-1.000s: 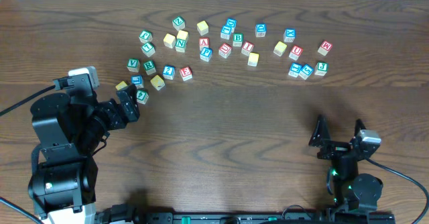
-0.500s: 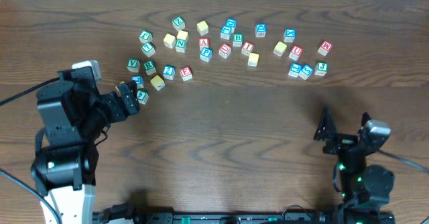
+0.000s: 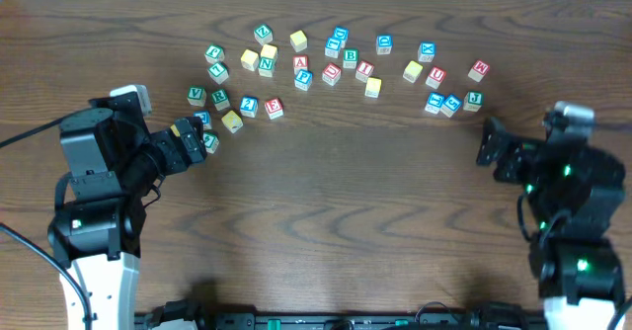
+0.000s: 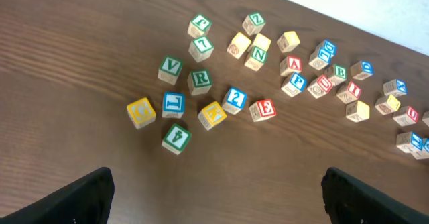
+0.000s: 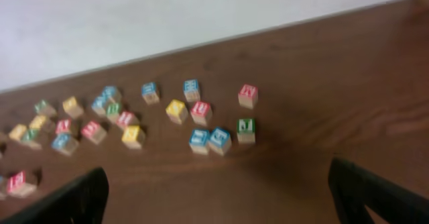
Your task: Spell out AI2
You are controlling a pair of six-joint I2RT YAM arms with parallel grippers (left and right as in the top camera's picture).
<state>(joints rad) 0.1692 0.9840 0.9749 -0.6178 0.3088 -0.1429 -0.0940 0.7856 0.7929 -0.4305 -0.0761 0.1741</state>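
Several wooden letter blocks lie scattered across the far half of the table. The red A block [image 3: 301,63] lies mid-cluster and also shows in the left wrist view [image 4: 291,65]. The red I block [image 3: 364,70] sits to its right. The blue 2 block [image 3: 249,105] lies lower left, also in the left wrist view [image 4: 234,98]. My left gripper [image 3: 190,139] is open and empty beside the leftmost blocks, with its fingers wide apart in its own view [image 4: 214,207]. My right gripper [image 3: 491,140] is open and empty below the right-hand blocks, also seen in the right wrist view [image 5: 221,204].
Near the left gripper lie a yellow block [image 4: 141,111], a blue block [image 4: 173,104] and a green 4 block [image 4: 175,137]. Two blue blocks and a green J block [image 3: 473,100] lie closest to the right gripper. A white wall [image 5: 167,23] backs the table.
The right arm has risen and swung its gripper away from the table's near edge toward the right-hand blocks. The left arm has lowered slightly; no block has moved.
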